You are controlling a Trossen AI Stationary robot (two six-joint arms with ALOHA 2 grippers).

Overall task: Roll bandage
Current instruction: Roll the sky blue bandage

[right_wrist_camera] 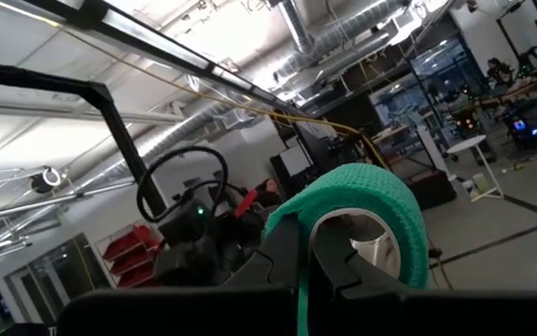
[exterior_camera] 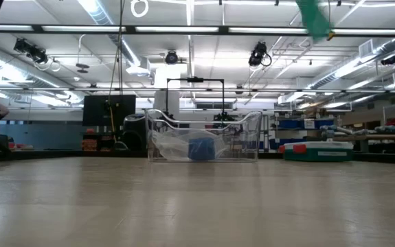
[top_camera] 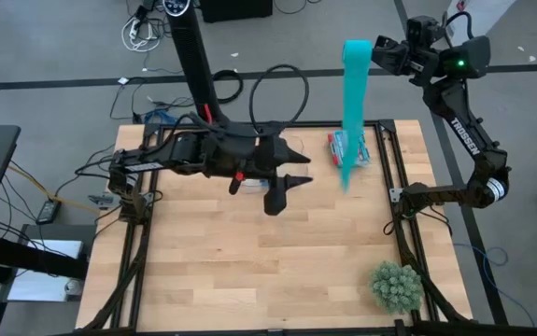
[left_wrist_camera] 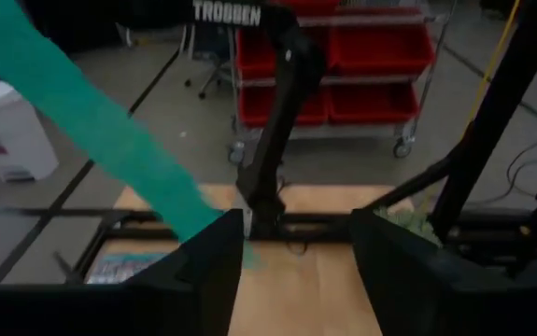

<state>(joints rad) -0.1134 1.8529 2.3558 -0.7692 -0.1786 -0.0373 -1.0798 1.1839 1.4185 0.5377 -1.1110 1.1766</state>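
Bandage (top_camera: 354, 103) hangs as a long teal ribbon from our right gripper (top_camera: 376, 52), which we hold high beyond the far right edge of the surface (top_camera: 249, 271), fingers pinched tight on the top end that loops over them in a coil (right_wrist_camera: 371, 210). Its lower end dangles free above a packet (top_camera: 350, 149) at the far edge. Our left gripper (top_camera: 287, 173) hovers over the middle of the surface with fingers (left_wrist_camera: 214, 271) spread wide, holding nothing, the ribbon passing just beside one finger. A green plant (top_camera: 397, 286) sits at the near right corner.
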